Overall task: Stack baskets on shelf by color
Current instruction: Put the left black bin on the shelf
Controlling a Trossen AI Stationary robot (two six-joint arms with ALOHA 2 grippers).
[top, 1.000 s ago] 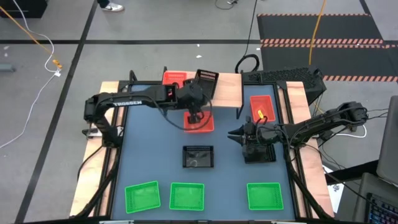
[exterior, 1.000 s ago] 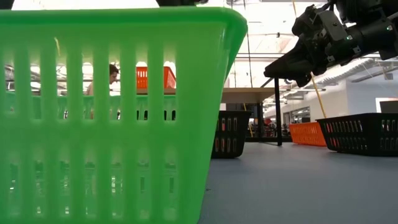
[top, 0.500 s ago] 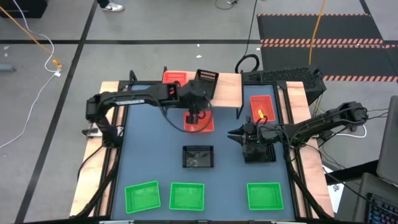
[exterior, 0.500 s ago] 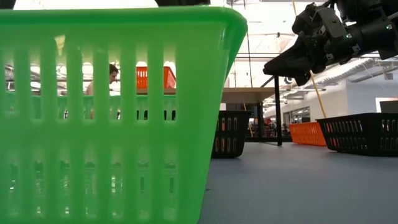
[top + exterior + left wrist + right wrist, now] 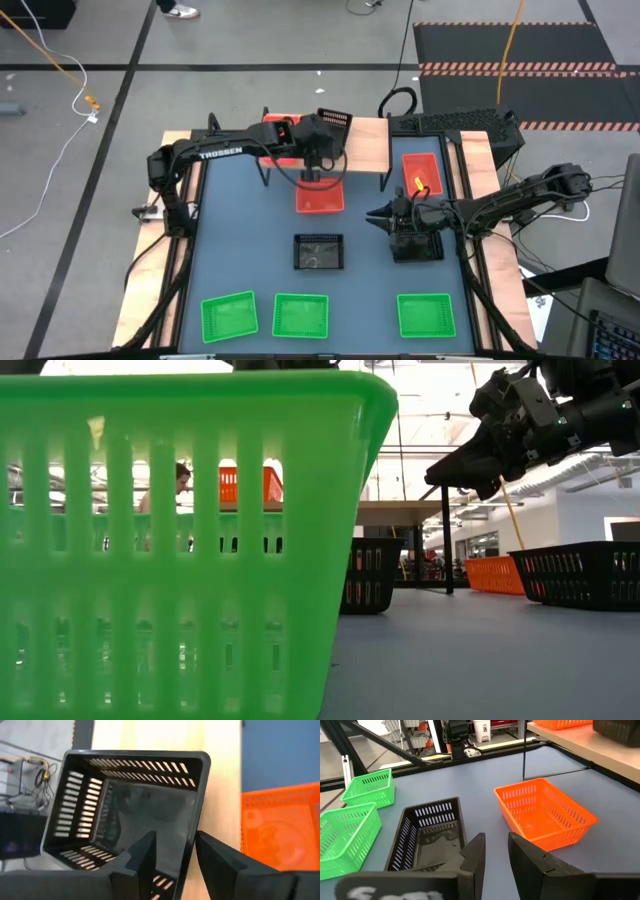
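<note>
The left tool (image 5: 314, 168) reaches over the light-wood shelf (image 5: 366, 146) at the far edge of the desk (image 5: 240, 225), and its wrist view shows its two fingers (image 5: 144, 854) astride the near wall of a black basket (image 5: 125, 815), one inside and one outside, open around that wall. This black basket (image 5: 333, 128) sits tilted on the shelf, just beside a red basket (image 5: 280, 126) that rests at the shelf's left part. On the desk just in front of the shelf, below the left tool, lies another red basket (image 5: 320, 196); a third red one (image 5: 421, 172) lies on the desk to the right of the shelf. The right tool (image 5: 384, 216) hangs above the desk near mid-right, with a black basket (image 5: 418, 246) under the arm behind it; in its wrist view its fingers (image 5: 475, 854) stand slightly apart with nothing between them. Ahead of it a further black basket (image 5: 319, 251) lies in the middle of the desk, apart from both tools. Three green baskets (image 5: 301, 315) stand in a row along the near edge, well apart from the shelf, and one of them fills most of the low view.
</note>
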